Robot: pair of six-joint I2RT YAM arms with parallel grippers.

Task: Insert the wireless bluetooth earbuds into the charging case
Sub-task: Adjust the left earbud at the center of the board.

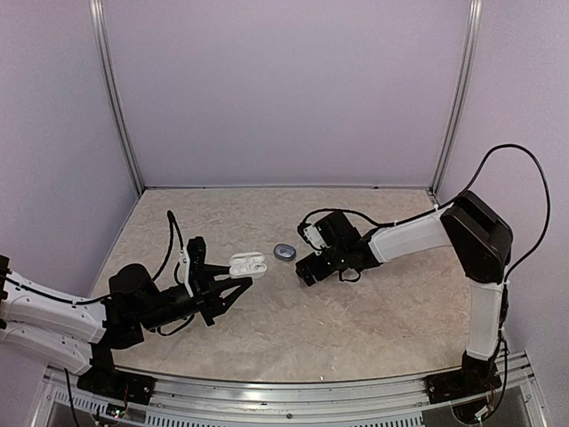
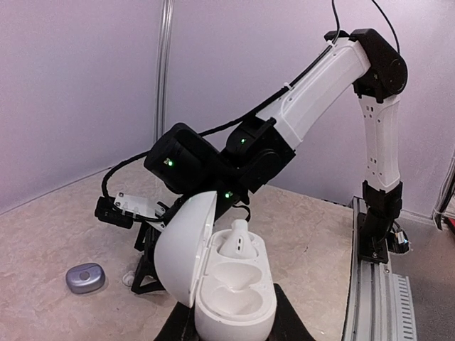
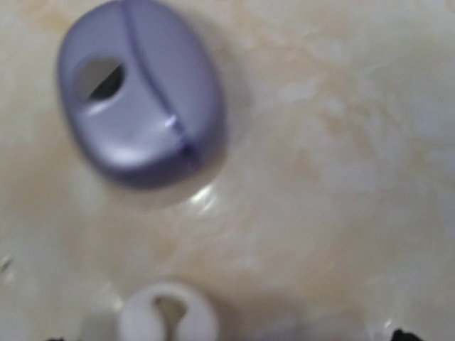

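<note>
My left gripper is shut on the white charging case, its dark fingers pressing the body's two sides. The lid stands open to the left. One cream-white earbud sits upright in the far socket, and the near socket is empty. A second cream-white earbud lies on the table top. My right gripper hangs low over it, open, the bud loose between its wide-spread fingers. The dark grey earbuds are out of view.
A closed blue-grey pebble-shaped case lies on the marbled table just beyond the right gripper, and fills the upper left of the right wrist view. Purple walls enclose the table; a metal rail runs along the near edge.
</note>
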